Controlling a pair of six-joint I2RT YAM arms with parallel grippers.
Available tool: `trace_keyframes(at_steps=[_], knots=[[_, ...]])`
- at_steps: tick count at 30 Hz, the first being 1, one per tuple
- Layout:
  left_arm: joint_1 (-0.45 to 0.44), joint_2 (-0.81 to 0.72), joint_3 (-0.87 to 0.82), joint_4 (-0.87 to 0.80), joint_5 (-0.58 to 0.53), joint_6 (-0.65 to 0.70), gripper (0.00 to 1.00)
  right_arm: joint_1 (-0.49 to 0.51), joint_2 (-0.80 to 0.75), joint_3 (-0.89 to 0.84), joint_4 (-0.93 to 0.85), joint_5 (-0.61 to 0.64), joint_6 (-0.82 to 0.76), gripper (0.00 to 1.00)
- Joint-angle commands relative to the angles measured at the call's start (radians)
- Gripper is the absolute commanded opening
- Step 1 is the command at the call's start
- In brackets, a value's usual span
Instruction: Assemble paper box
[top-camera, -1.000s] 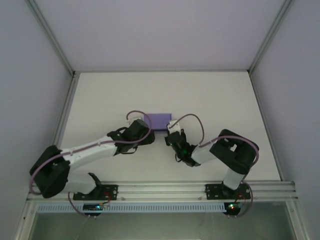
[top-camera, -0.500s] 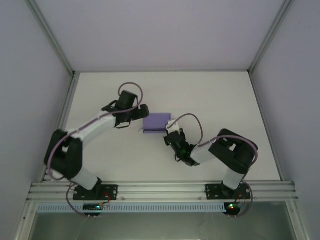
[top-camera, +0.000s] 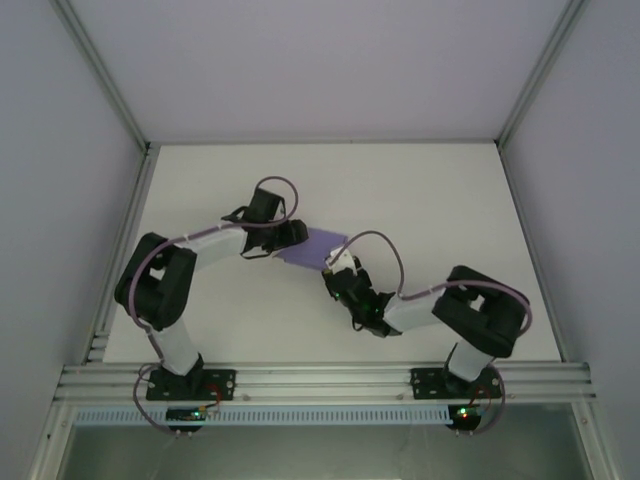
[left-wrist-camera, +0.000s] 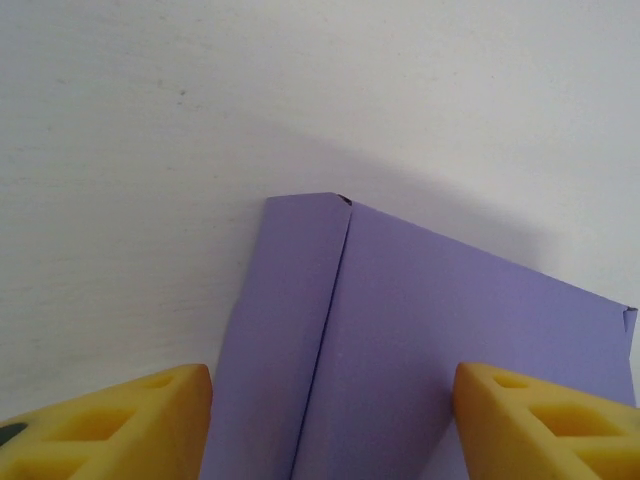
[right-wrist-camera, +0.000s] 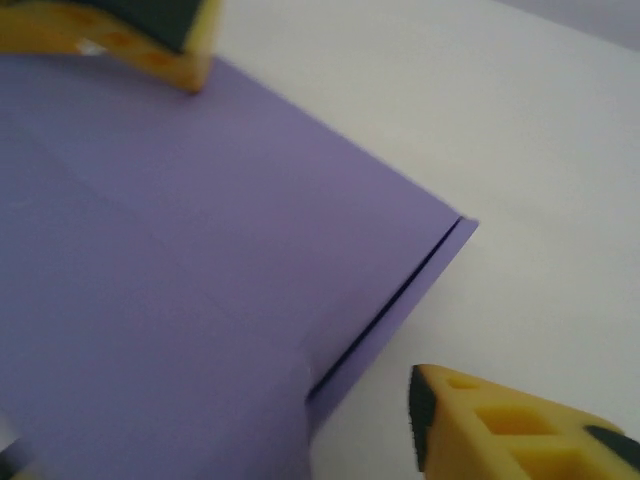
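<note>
Left gripper (left-wrist-camera: 332, 392) first: jaws apart, yellow fingers (left-wrist-camera: 110, 425) at either side of its view w/ nothing clamped btwn them. The lilac paper box (left-wrist-camera: 420, 330) lies on the white bench (left-wrist-camera: 140, 130) directly under and ahead of that gripper. One folded corner points away from it and a seam runs back toward the wrist.

Right gripper (right-wrist-camera: 310, 230) is open too. One finger hangs over the box's top face on the gripper's far side; the other is off the box edge, above bare bench. From overhead the box sits skewed btwn the two grippers, close against both. You can't tell from that view whether either one touches it.

Risks, as judged from here:
- Nobody holds the box. It's thin card, so any brush from a finger will prob slide or spin it.
- Close the left gripper where it is and the pads rake across the top panel. Expect a buckle, or the seam popping open.
- The right gripper's outer finger is just beside the edge w/ the dark slit. Closing could hook that lip and pry the flap out.
- Both grippers crowd the same small box, so watch for finger-to-finger contact if you bring either one in.
</note>
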Motion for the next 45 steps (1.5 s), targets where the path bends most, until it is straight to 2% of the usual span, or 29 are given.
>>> trace_keyframes(at_steps=[1,4,7,10,15,17,19,21,23,26,31,40,42,45], knots=[[0.002,0.041,-0.039,0.014,0.032,-0.016,0.64,0.039,-0.136,-0.021,-0.298,-0.020,0.116,0.62],[0.003,0.045,-0.063,0.034,0.036,-0.025,0.60,0.042,-0.277,-0.070,-0.394,-0.114,0.184,0.77],[0.003,0.045,-0.094,0.063,0.044,-0.036,0.57,0.026,-0.428,-0.109,-0.460,-0.208,0.204,0.99],[0.005,0.052,-0.127,0.102,0.056,-0.044,0.56,-0.039,-0.543,-0.093,-0.547,-0.314,0.220,0.99],[0.037,0.075,-0.180,0.176,0.107,-0.076,0.37,-0.251,-0.570,-0.036,-0.601,-0.556,0.311,0.99],[0.047,0.076,-0.202,0.193,0.113,-0.089,0.29,-0.312,-0.538,-0.009,-0.610,-0.610,0.331,0.99],[0.049,0.074,-0.213,0.186,0.104,-0.080,0.27,-0.351,-0.498,0.024,-0.621,-0.637,0.348,0.99],[0.057,0.074,-0.235,0.201,0.108,-0.082,0.21,-0.398,-0.446,0.053,-0.619,-0.671,0.411,0.99],[0.077,0.076,-0.271,0.244,0.138,-0.099,0.17,-0.453,-0.385,0.068,-0.568,-0.759,0.467,0.99],[0.107,0.082,-0.327,0.341,0.203,-0.137,0.17,-0.512,-0.277,0.097,-0.478,-0.895,0.545,0.99],[0.129,0.103,-0.360,0.420,0.256,-0.150,0.16,-0.545,-0.086,0.183,-0.395,-1.029,0.595,0.99],[0.133,0.121,-0.363,0.445,0.270,-0.141,0.16,-0.556,0.169,0.227,-0.045,-1.164,0.813,0.99],[0.134,0.128,-0.363,0.452,0.278,-0.139,0.16,-0.561,0.229,0.241,0.044,-1.209,0.872,0.89],[0.134,0.122,-0.360,0.462,0.280,-0.134,0.17,-0.568,0.316,0.232,0.295,-1.269,1.010,0.68]])
